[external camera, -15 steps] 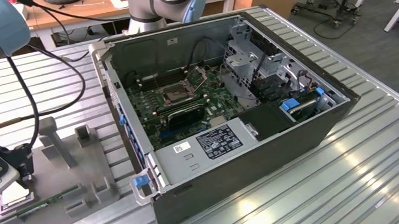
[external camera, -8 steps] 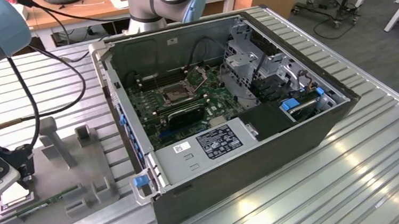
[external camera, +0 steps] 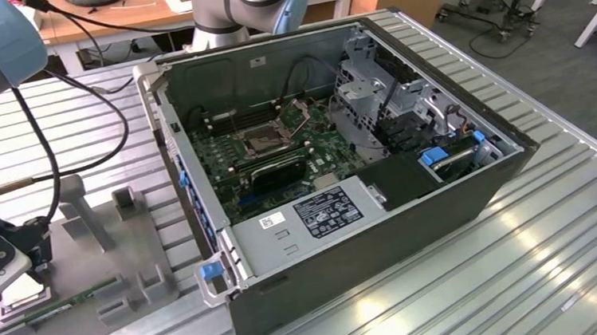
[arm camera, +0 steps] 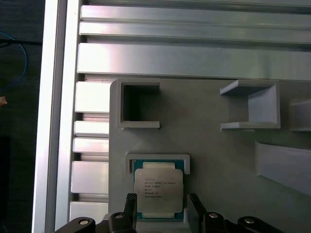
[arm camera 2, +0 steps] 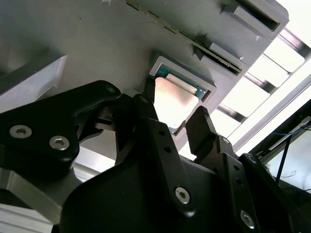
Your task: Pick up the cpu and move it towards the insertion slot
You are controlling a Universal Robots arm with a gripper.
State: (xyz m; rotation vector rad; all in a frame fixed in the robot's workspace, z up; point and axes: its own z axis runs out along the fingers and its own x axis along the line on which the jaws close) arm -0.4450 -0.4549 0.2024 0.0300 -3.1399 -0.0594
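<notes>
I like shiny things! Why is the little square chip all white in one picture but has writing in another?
In the second wrist view, light glares off the cpu and washes its metal face to white; in the first wrist view the same face is evenly lit, so its print shows.

The cpu lies in the tray, between the fingers.

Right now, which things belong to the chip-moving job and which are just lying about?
Job: chip, in its grey holder; hand, open astride the chip; square socket on the green board.
Lying about: memory stick; black cable; computer case.
</notes>
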